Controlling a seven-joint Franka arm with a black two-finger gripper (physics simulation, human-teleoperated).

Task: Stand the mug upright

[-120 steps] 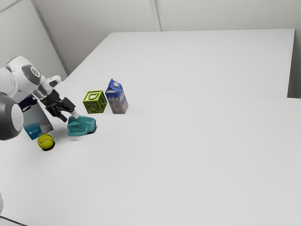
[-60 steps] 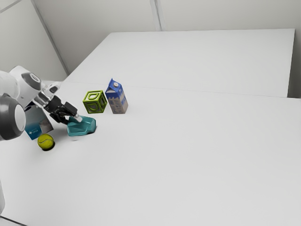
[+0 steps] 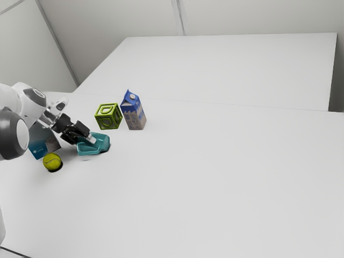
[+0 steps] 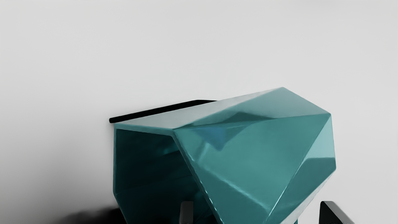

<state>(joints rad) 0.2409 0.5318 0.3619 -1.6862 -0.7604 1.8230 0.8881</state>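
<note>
1. At the exterior view's left, the white arm with grey joints [image 3: 33, 102] is reaching in lower than a moment ago, partly hiding a blue, white and grey box [image 3: 38, 149].
2. Near that box, a yellow-green tennis ball [image 3: 52, 162] is resting where it was.
3. The black two-finger gripper [image 3: 86, 138] is now coming down right at the mug. Its fingers are standing open: in the wrist view one tip is showing against the mug's dark mouth, the other beyond its far end. Contact I cannot tell.
4. The teal, faceted mug [image 3: 100, 146] is still lying on its side on the white table [image 3: 215, 172], so it is still needing a grip and a turn upright. Its handle is hard to make out, and its lower part is running off the wrist view's edge.
5. Behind it, a green cube-shaped block [image 3: 108, 116] and then a blue-and-white milk carton [image 3: 133, 110] are standing unmoved.
</note>
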